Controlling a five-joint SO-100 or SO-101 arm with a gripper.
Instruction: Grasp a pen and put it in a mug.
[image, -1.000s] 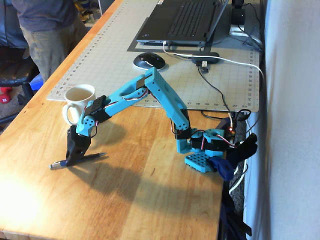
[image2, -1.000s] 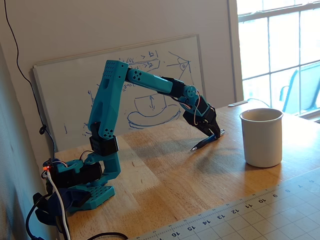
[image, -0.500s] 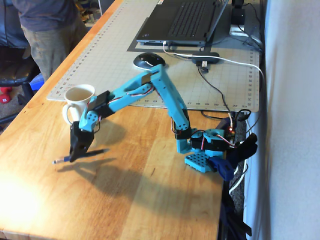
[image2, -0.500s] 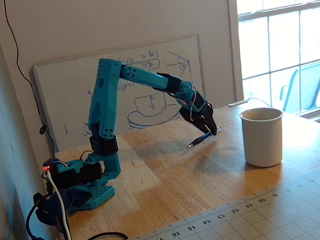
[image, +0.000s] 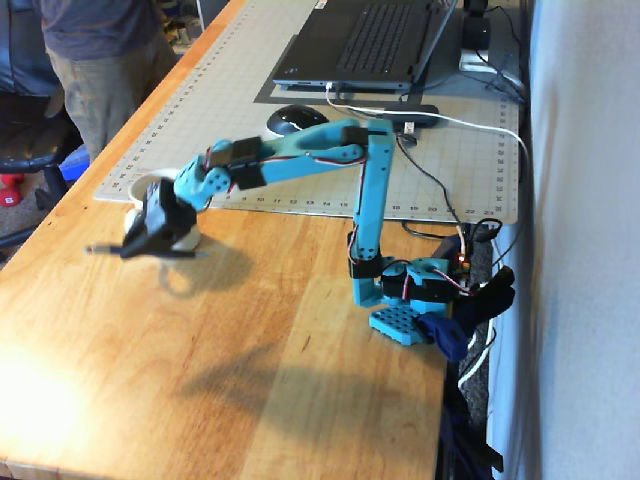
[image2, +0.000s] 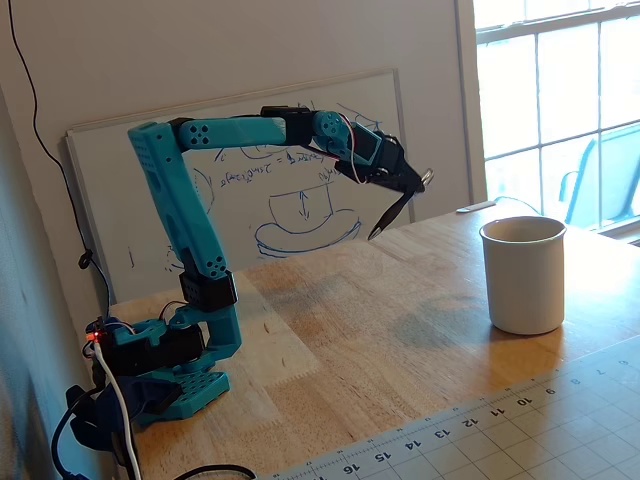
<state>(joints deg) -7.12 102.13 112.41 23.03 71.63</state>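
The slim dark pen (image2: 392, 213) is pinched between the fingers of the black gripper (image2: 408, 186) and held in the air, apart from the cream-white ceramic mug (image2: 523, 274).

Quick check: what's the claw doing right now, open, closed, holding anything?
Claw: closed on the pen, held in the air, clear of the table and not yet in the mug.

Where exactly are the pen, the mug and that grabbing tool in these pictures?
pen (image2: 390, 215): a fixed view, middle of its dark barrel, held in the air.
mug (image2: 524, 285): a fixed view, front of its cream wall.
tool (image2: 408, 184): a fixed view, between its black fingertips, closed on the pen.
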